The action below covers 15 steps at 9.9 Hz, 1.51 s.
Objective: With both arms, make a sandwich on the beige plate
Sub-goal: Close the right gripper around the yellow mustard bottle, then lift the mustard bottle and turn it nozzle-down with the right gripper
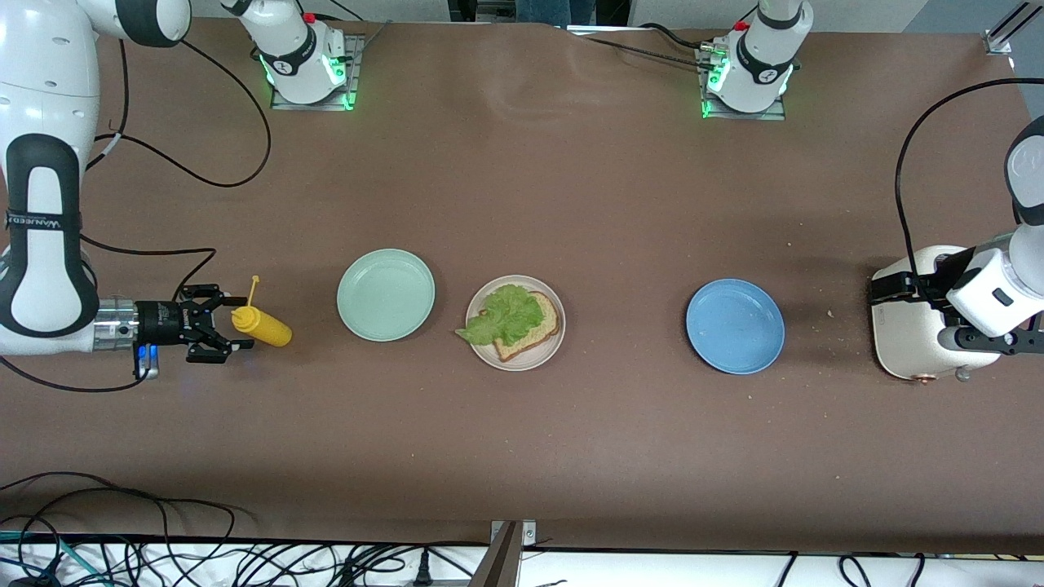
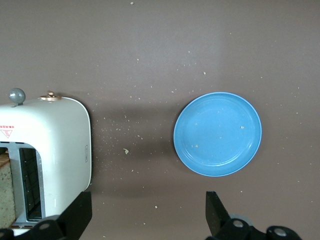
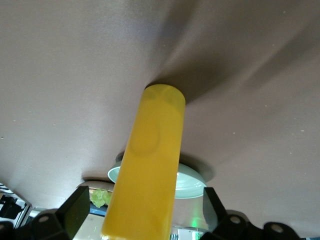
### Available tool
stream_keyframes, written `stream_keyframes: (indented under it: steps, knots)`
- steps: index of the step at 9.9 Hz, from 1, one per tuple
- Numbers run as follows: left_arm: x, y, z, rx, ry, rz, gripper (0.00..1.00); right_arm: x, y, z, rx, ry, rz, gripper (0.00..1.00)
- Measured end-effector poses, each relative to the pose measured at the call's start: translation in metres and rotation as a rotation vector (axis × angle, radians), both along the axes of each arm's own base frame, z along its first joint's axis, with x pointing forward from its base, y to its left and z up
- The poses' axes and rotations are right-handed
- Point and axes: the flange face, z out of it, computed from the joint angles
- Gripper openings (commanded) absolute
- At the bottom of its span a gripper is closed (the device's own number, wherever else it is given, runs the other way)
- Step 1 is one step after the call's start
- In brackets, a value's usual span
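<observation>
Sandwich (image 1: 515, 320), one bread slice under lettuce, lies on the beige plate (image 1: 548, 354) mid-table. Our right gripper (image 1: 231, 325), at the right arm's edge, spreads released around a yellow bottle (image 1: 263, 325). Our left gripper (image 2: 147, 210) hangs unclenched beside the toaster (image 2: 62, 150).

Yellow bottle (image 3: 150, 165) between spread jaws — mint-green plate (image 3: 187, 182) near.

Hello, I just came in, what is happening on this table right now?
A sandwich is being made on the beige plate: one bread slice lies there with a lettuce leaf on top, no second slice yet. The right gripper, fingers open, is at the yellow squeeze bottle beside the mint-green plate. The left gripper, open, hangs between the toaster and the blue plate.
</observation>
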Motion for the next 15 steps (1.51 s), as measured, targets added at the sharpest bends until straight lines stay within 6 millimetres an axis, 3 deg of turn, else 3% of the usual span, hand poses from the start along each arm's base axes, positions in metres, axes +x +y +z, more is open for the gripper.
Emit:
stream_keyframes:
  steps: [4,5,9,11,13,15]
  knots:
    - [0.000,0.000,-0.002,0.000,0.003,0.000,1.00,-0.007,-0.002,-0.023,0.106,0.011,-0.009,0.08]
    - [0.000,0.000,-0.002,0.000,0.003,0.000,1.00,-0.008,-0.001,-0.025,0.116,0.015,-0.008,0.00]
    - [0.000,0.000,-0.003,-0.001,0.005,0.000,1.00,-0.006,0.003,-0.023,0.123,0.012,-0.002,0.00]
    - [0.001,0.000,-0.004,-0.001,0.006,0.000,1.00,0.000,0.015,-0.013,0.142,0.002,0.025,0.00]
    - [0.001,0.000,-0.004,-0.001,0.007,0.000,1.00,0.013,0.040,0.015,0.121,-0.009,0.031,0.00]
    - [0.001,0.000,-0.005,-0.001,0.008,0.000,1.00,0.028,0.080,0.049,0.044,-0.006,-0.015,0.00]
